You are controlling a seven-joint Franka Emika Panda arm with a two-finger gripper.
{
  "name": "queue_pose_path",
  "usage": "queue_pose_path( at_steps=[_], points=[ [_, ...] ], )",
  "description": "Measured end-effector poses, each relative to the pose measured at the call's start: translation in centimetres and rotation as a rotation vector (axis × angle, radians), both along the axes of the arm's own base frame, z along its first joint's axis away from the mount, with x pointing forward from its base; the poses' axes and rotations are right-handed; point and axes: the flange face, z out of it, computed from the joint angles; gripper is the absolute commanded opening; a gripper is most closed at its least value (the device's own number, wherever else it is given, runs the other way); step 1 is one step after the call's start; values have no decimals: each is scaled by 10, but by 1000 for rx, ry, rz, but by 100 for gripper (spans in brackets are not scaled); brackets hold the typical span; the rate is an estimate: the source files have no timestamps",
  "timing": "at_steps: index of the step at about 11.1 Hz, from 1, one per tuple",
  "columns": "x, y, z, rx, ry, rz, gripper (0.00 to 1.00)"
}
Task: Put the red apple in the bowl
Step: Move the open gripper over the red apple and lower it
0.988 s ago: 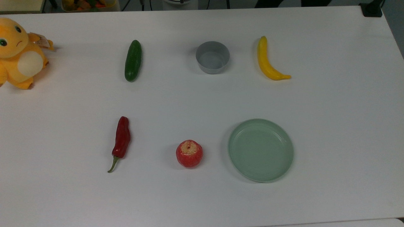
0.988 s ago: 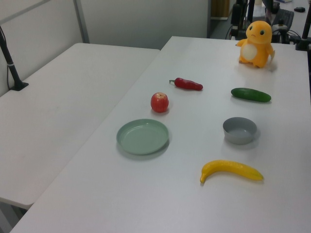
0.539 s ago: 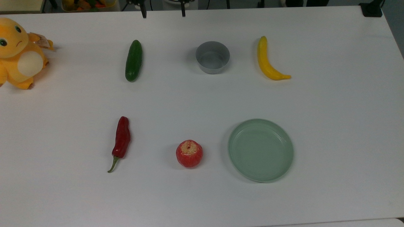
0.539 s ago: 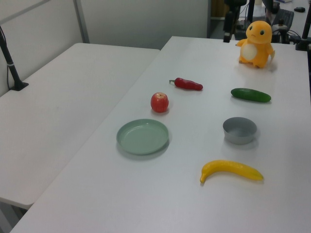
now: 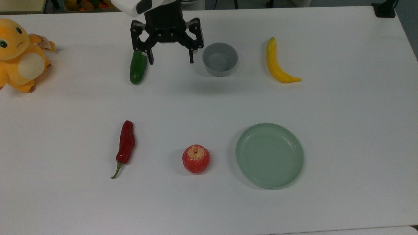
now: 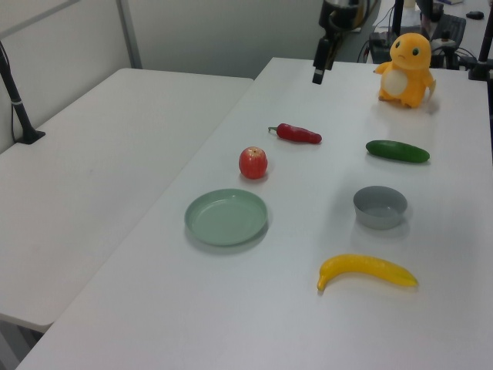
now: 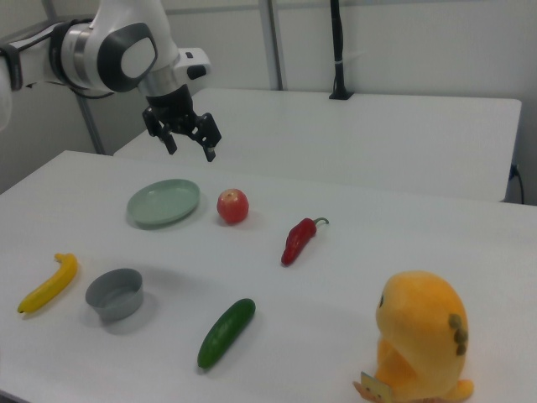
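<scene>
Here the gripper [image 5: 170,60] hangs in the air over the far side of the white table [image 5: 343,114], its two black fingers [image 5: 150,58] spread wide apart and holding nothing; in the top view its tips frame a bare patch of table between the cucumber [image 5: 137,69] on the top view's left and the bowl [image 5: 219,59] on the top view's right. In the right view the gripper [image 7: 191,147] points down from the white arm [image 7: 117,52], high above the table and well apart from everything on it. The red apple [image 5: 196,159] sits upright on the near part of the table, stem dimple up, with the speckled yellowish patch showing around it. It lies between the red chili pepper [image 5: 125,146] on the top view's left and the pale green plate [image 5: 269,155] on the top view's right, touching neither. The grey bowl stands upright and empty on the far side, well apart from the apple. A yellow banana [image 5: 276,64] lies to the top view's right of the bowl, and an orange plush toy [image 5: 20,55] sits at the far left edge in the top view. In the left view the apple [image 6: 253,163] rests just beyond the plate [image 6: 226,217], with the bowl [image 6: 380,206] off to the left view's right.
</scene>
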Motion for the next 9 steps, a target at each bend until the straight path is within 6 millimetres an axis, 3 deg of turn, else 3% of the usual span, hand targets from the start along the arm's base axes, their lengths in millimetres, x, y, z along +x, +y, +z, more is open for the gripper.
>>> queue_pose_path(
  at_steps=[3,9],
  points=[
    [36,-2,-9,7,-16,-10,100],
    [87,22,-71,40,-107,-21,100]
  ],
)
